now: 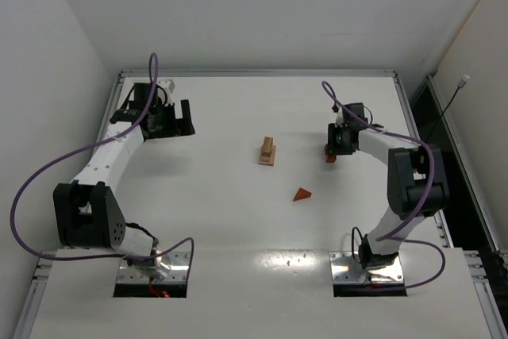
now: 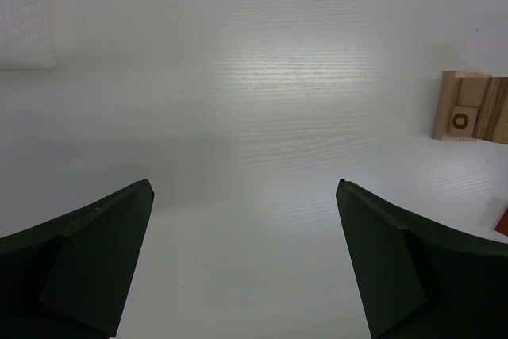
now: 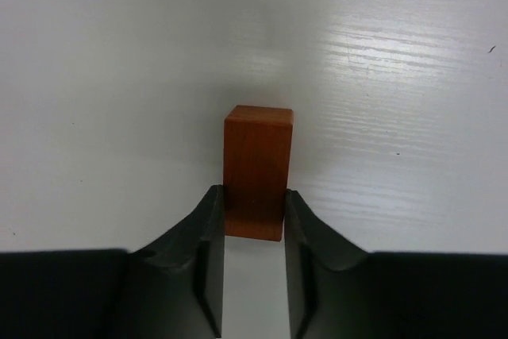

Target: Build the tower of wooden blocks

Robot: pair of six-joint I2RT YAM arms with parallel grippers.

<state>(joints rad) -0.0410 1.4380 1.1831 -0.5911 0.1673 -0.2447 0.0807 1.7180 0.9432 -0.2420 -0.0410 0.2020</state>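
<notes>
top external shows the wood block tower mid-frame on the white tabletop, a wedge lower right of it, right pincer clamped on a reddish-brown block, left pincer wide open.

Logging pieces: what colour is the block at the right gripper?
Reddish-brown; the block shows best in the right wrist view.

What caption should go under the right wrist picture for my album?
The right gripper pinches a reddish-brown block between its fingers on the white table.
</notes>
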